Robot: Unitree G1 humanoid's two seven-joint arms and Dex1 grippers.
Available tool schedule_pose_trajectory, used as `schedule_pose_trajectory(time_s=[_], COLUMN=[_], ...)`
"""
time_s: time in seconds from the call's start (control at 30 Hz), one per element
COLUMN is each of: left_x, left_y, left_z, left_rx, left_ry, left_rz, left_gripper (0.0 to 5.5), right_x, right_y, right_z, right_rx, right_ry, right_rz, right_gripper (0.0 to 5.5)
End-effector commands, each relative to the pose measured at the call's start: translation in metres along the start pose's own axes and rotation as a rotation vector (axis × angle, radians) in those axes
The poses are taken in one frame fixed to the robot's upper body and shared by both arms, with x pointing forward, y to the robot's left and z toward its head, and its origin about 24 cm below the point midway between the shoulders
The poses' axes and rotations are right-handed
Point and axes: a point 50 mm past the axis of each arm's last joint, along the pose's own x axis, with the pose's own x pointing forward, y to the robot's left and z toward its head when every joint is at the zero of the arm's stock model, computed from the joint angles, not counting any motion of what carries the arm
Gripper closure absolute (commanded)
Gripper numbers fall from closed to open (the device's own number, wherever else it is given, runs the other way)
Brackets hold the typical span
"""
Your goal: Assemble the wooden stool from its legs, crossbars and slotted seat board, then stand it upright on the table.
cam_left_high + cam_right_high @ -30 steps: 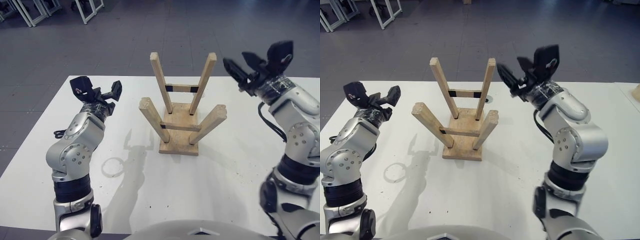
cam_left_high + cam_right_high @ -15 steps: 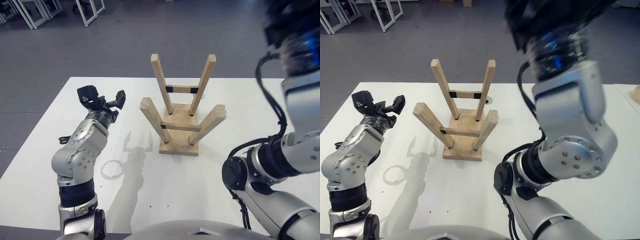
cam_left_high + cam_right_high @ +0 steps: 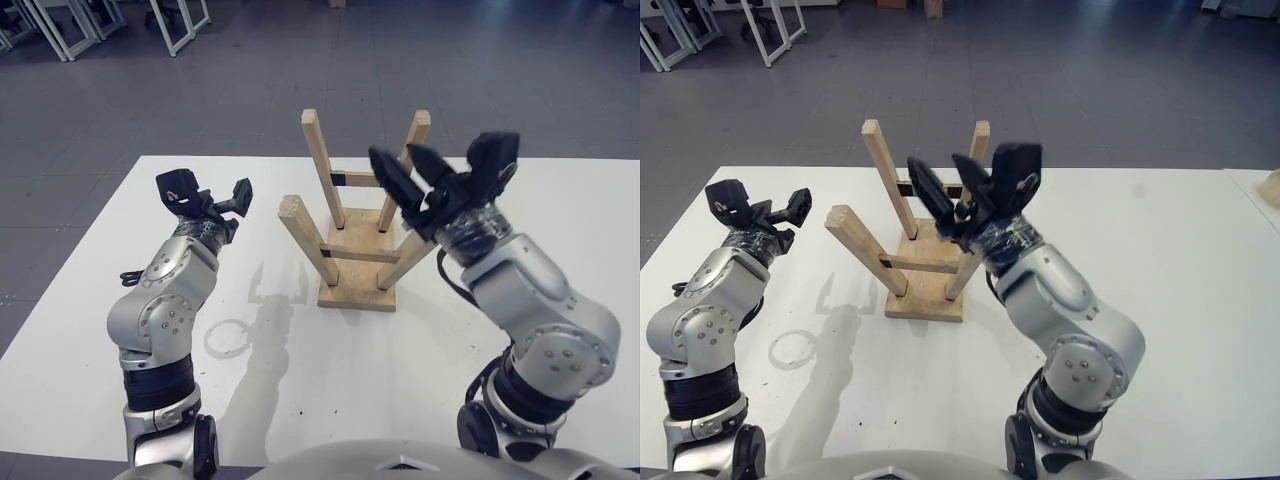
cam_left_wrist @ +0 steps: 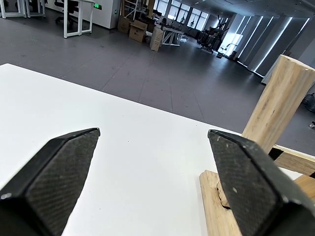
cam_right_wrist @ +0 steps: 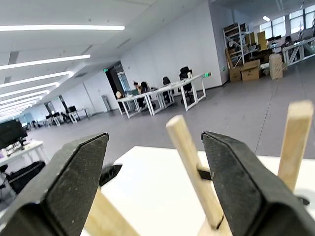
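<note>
Now the stool stands upside down mid-bench, its flat, pale seat board lying on the smooth white bench and four square-cut wooden legs splaying upward. Thin crossbars join the legs in pairs, with dark bands at the joints of the far one. The left end effector hangs over the bench near the stool's left side, its black, grainy pads spread wide with nothing between them. The right end effector hovers by the tops of the right-hand legs, its long dark fingers likewise parted and holding nothing; its wrist view looks out through the gap at one slim leg. A faint ring of shadow lies on the bench near the left arm.
</note>
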Motion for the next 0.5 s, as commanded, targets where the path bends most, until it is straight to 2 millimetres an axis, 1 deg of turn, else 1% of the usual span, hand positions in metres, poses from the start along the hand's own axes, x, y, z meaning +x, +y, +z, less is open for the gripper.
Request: schedule_pose_trajectory(time_s=[0.03,0.07,0.1,0.13,0.17,0.2,0.23,0.3,0.33,0.4,0.43,0.5], left_x=[-0.002,-0.003,-0.004,-0.005,-0.005,-0.005,-0.007,-0.008,-0.008,-0.010,-0.012,-0.016], left_y=[0.004,0.005,0.006,0.006,0.006,0.006,0.008,0.015,0.019,0.031,0.037,0.049], left_z=[-0.007,-0.008,-0.009,-0.010,-0.010,-0.010,-0.011,-0.013,-0.014,-0.019,-0.022,-0.030], left_rx=[-0.008,-0.010,-0.014,-0.017,-0.018,-0.019,-0.014,-0.001,0.008,0.030,0.038,0.053], left_ry=[0.018,0.018,0.017,0.016,0.018,0.020,0.022,0.032,0.039,0.053,0.062,0.080], left_rz=[0.010,0.014,0.022,0.027,0.026,0.026,0.035,0.062,0.080,0.132,0.164,0.223], left_gripper=[1.40,1.40,1.40,1.40,1.40,1.40,1.40,1.40,1.40,1.40,1.40,1.40], right_x=[0.013,0.013,0.009,0.003,-0.007,-0.017,-0.026,-0.041,-0.048,-0.053,-0.051,-0.040], right_y=[0.008,0.001,-0.021,-0.046,-0.070,-0.087,-0.099,-0.107,-0.105,-0.097,-0.091,-0.072], right_z=[0.066,0.081,0.087,0.082,0.067,0.051,0.030,-0.001,-0.014,-0.032,-0.040,-0.050], right_rx=[0.000,-0.026,-0.108,-0.216,-0.364,-0.464,-0.522,-0.583,-0.605,-0.626,-0.628,-0.607], right_ry=[-0.276,-0.317,-0.270,-0.166,0.004,0.149,0.294,0.473,0.549,0.628,0.641,0.634], right_rz=[0.061,0.034,-0.043,-0.147,-0.231,-0.279,-0.282,-0.243,-0.204,-0.124,-0.084,0.025], right_gripper=[2.03,2.03,2.03,2.03,2.03,2.03,2.03,2.03,2.03,2.03,2.03,2.03])
